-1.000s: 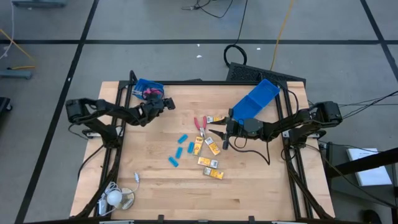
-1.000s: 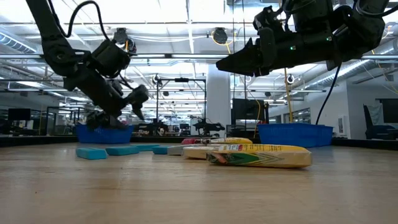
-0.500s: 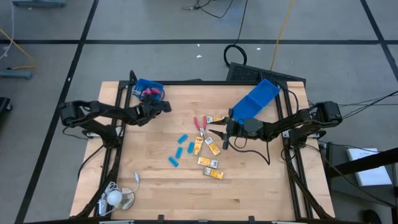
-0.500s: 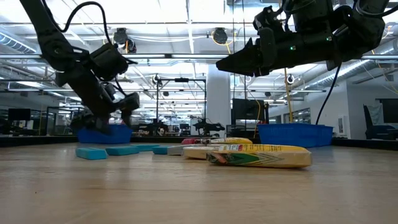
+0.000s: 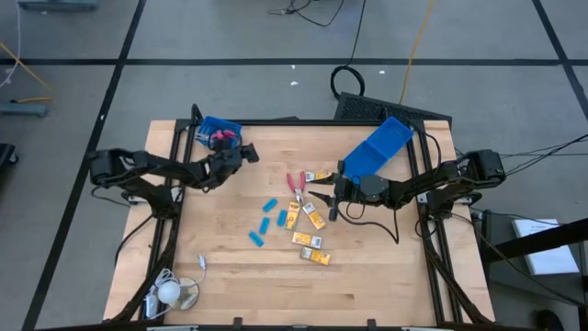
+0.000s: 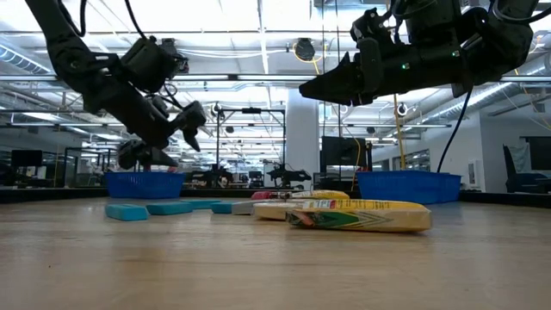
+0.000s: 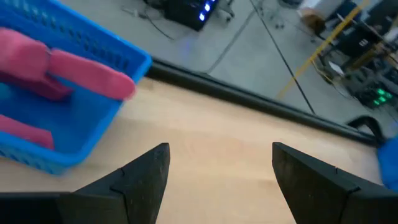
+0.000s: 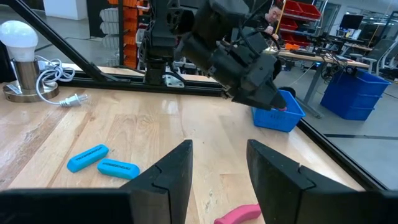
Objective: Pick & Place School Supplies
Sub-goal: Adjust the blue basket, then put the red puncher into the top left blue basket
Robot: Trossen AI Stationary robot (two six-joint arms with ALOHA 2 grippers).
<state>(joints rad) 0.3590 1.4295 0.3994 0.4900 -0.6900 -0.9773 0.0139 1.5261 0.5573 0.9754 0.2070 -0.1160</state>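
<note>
Red-handled pliers [image 5: 296,184] lie on the table mid-way, with several light-blue pieces [image 5: 265,223] and several yellow packets [image 5: 314,217] scattered just nearer. A small blue bin [image 5: 219,134] at the far left holds pink-handled pliers [image 7: 74,71]. My left gripper [image 5: 246,153] hovers open and empty beside that bin, above bare wood [image 7: 221,149]. My right gripper [image 5: 322,196] hangs open and level above the packets, well off the table [image 6: 306,89], nothing between its fingers [image 8: 219,146].
A larger blue bin [image 5: 378,147] leans tilted at the far right by the table's frame. A white bulb lamp with a cord [image 5: 170,292] sits at the near left corner. Bare wood lies along the near edge and near right.
My left gripper has dipped and then risen a little beside the small blue bin, staying open and empty. The supplies on the table lie as they did.
</note>
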